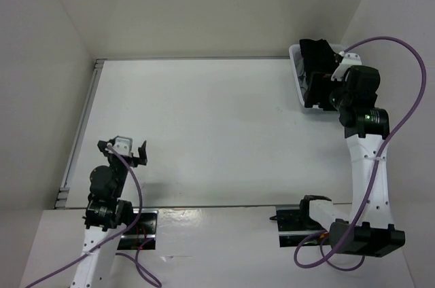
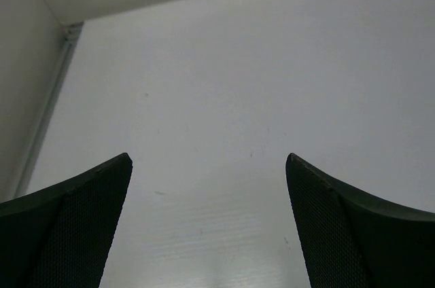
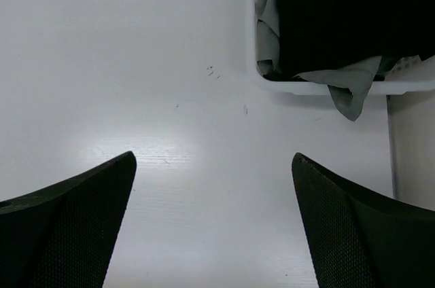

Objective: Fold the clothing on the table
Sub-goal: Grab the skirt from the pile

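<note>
**Black garment in the corner basket, both tools spread wide**

The plain black soft fabric clothing [image 3: 346, 9] lies bunched inside a small white plastic basket [image 3: 306, 87] at the far right corner of the large flat white tabletop [image 1: 204, 125]. A crumpled grey fabric garment [image 3: 350, 91] shares the basket. It shows along the black cloth's left side, and one grey flap hangs over the basket's near rim onto the tabletop.

The right arm reaches out to that corner. In its wrist view the right tool [image 3: 214, 155] has its two dark textured fingers spread wide apart with nothing between them. They are above bare white surface just short of the basket, which sits ahead and to the right of them. In the top view the arm's head partly covers the basket.

The left tool [image 1: 124, 151] sits near its own base at the near left, well apart from the basket. Its fingers are likewise spread wide and grip nothing, with only white tabletop ahead of them. A thin metal rail [image 1: 81, 125] runs along the tabletop's left edge. A purple cable [image 1: 408, 98] loops beside the right arm.
</note>
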`<state>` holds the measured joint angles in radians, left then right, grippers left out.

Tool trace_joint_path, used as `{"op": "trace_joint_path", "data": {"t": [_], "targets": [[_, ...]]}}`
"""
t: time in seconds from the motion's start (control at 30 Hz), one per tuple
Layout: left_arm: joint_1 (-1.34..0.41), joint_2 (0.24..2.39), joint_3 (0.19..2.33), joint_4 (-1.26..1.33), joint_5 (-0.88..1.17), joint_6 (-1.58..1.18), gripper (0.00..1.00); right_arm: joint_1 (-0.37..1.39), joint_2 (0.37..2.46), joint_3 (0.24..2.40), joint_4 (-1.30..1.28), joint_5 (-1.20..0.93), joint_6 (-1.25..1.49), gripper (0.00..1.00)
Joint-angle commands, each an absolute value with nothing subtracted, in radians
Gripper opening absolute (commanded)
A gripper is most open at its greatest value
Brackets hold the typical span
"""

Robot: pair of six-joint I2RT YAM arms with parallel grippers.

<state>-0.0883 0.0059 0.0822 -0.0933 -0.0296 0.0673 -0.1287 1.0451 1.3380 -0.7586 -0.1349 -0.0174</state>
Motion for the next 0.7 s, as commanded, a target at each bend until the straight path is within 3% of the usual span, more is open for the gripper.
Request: {"op": "trace_joint_path", "data": {"t": [0.0, 0.03, 0.13, 0.17, 0.27, 0.3, 0.43, 0.67], "targets": [[-0.092, -0.045, 0.211, 0.09, -0.067, 0.084, 1.0, -0.101, 1.057, 1.428, -0.864, -0.132, -0.077, 0.99], [-0.092, 0.182, 0.395, 0.101, -0.107, 0.054, 1.0, -0.101, 1.102, 1.472, -0.873, -0.123, -0.109, 0.99], [-0.092, 0.458, 0.551, -0.003, -0.172, 0.038, 1.0, -0.091, 1.16, 1.511, -0.873, -0.108, -0.155, 0.99], [-0.092, 0.647, 0.741, -0.055, -0.204, 0.026, 1.0, -0.075, 1.172, 1.511, -0.873, -0.075, -0.166, 0.99], [-0.062, 0.927, 1.012, -0.271, -0.236, -0.011, 1.0, -0.066, 1.219, 1.552, -0.861, -0.051, -0.175, 0.99], [-0.061, 0.984, 1.17, -0.387, -0.247, -0.011, 1.0, -0.066, 1.257, 1.577, -0.871, -0.051, -0.175, 0.99], [-0.051, 1.215, 1.473, -0.622, -0.256, 0.038, 1.0, -0.066, 1.371, 1.617, -0.971, -0.055, -0.251, 0.99], [0.009, 1.304, 1.473, -0.647, -0.183, 0.032, 1.0, -0.066, 1.626, 1.753, -1.114, 0.144, -0.195, 0.99]]}}
